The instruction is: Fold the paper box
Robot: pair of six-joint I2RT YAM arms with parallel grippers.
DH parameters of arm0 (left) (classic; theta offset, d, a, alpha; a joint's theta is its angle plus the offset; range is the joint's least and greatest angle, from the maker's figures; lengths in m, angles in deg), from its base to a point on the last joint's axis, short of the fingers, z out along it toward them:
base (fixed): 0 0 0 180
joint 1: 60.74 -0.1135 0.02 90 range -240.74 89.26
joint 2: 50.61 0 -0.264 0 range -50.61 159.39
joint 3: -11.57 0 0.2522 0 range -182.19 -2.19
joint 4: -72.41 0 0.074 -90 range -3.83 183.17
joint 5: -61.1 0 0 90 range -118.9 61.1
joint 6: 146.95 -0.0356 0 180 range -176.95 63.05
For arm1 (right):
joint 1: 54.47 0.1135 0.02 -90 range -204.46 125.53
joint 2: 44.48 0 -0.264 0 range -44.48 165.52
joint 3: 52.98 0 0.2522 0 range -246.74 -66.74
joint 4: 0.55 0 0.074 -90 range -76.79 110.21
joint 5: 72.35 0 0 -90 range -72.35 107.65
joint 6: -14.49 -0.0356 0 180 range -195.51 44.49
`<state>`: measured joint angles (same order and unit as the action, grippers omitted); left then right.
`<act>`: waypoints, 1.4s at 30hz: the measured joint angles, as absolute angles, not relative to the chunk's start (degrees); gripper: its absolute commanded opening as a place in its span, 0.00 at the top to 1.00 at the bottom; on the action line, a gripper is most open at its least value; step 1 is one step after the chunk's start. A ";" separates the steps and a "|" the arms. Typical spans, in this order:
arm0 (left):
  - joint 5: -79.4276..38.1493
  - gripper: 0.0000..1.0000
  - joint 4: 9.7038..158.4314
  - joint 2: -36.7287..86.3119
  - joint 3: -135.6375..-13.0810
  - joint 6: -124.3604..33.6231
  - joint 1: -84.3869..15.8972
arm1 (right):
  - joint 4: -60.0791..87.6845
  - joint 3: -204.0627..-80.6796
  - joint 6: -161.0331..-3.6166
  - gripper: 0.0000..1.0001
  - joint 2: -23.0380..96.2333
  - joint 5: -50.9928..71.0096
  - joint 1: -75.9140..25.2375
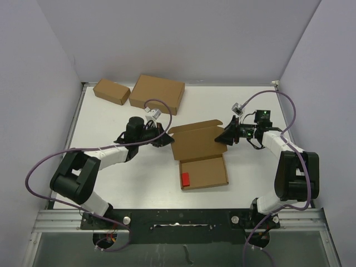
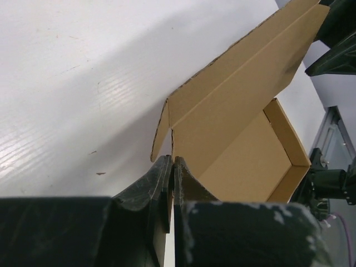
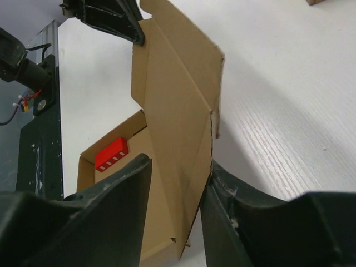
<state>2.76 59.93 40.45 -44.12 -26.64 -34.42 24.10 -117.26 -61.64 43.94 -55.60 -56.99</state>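
The paper box lies open at the table's middle, its tray flat and its lid raised at a tilt. A small red block lies in the tray's near left corner. My left gripper is shut on the lid's left edge; in the left wrist view the jaws pinch the thin cardboard, and the lid rises beyond them. My right gripper is at the lid's right edge. In the right wrist view it is open, with the lid's side flap between the fingers, touching the right one.
A larger thick cardboard box and a small cardboard box sit at the back left near the wall. Cables loop over both arms. The red block also shows in the right wrist view.
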 measured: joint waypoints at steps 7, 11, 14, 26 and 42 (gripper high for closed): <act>-5.72 1.00 72.39 32.69 -46.09 -35.08 -31.84 | 28.98 -117.70 -56.66 0.28 40.46 -51.95 -58.43; -9.90 1.00 80.89 29.13 -50.26 -40.19 -30.40 | 30.00 -117.70 -54.67 0.25 38.65 -50.93 -60.84; -12.19 1.00 86.36 27.97 -53.52 -43.43 -29.65 | 30.20 -117.70 -53.60 0.24 38.32 -50.38 -61.80; -14.22 1.00 93.99 27.91 -55.90 -47.98 -28.71 | 28.87 -116.21 -52.57 0.25 38.47 -47.23 -60.71; -12.93 1.00 91.27 27.91 -53.91 -48.15 -29.63 | 32.54 -119.90 -48.55 0.87 40.70 -38.66 -51.15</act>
